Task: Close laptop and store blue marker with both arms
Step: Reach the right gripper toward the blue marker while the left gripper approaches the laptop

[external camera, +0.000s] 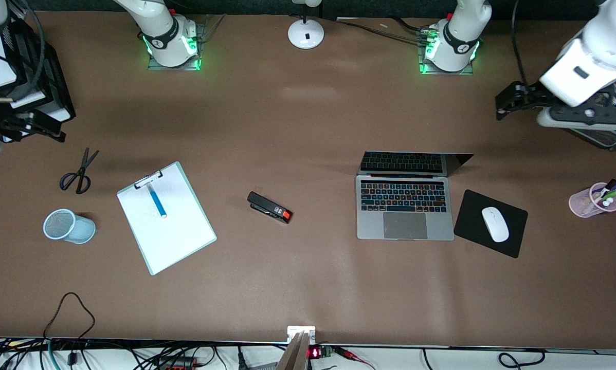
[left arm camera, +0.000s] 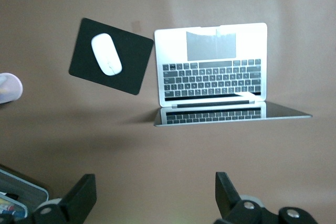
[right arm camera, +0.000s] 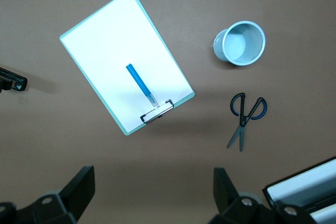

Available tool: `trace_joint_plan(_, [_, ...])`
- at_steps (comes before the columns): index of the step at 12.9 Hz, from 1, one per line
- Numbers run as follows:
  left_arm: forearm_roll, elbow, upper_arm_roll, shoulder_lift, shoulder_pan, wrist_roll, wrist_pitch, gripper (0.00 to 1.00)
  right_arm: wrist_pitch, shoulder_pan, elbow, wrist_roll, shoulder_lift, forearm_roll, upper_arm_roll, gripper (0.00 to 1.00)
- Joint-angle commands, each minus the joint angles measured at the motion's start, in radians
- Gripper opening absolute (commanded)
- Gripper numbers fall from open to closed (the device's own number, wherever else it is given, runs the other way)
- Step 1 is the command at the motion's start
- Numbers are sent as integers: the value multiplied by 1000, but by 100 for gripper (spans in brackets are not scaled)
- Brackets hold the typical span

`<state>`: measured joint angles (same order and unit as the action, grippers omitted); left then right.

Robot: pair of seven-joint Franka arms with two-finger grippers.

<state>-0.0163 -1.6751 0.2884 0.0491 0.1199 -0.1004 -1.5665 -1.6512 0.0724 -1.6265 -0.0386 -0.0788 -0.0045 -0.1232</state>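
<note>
The surface [external camera: 297, 128] is plain matte brown. The laptop [external camera: 404, 210] is silver-grey with black keys lit in faint blue and orange, and a grey trackpad. Just beside the laptop, a black mouse pad [external camera: 490, 223] carries a white mouse [external camera: 494, 224]. A white clipboard [external camera: 166, 218] edged in pale mint bears the blue marker [external camera: 157, 200], bright blue with a white end. Near the clipboard lie scissors [external camera: 78, 173] with dark blue handles, a pale blue mesh cup [external camera: 67, 226], and a black stapler [external camera: 269, 207] tipped in red-orange. A translucent pink cup [external camera: 591, 201] holds green and purple pens.
</note>
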Motion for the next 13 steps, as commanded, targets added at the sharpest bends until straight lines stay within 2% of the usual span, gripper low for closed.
trace_joint_plan(1, [-16,-41,17,15,0,-19,-27,100,-37,13,23,-1,-65,-2,0,100])
trace_joint_plan(7, [-17,-192,125,-12,-3,-133,-193,100,-134,58,28,-1,-228,0,2,100])
trace_joint_plan(9, [-17,-192,138,-58,-6,-142,-193,100,-157,58,28,-18,-278,3,4,100])
trace_joint_plan(11, [-17,-206,162,-97,-8,-157,-191,100,-191,66,28,-124,-332,26,4,100])
trace_joint_plan(13, [-17,-230,176,-106,-9,-168,-184,100,-243,69,27,-150,-369,24,4,100])
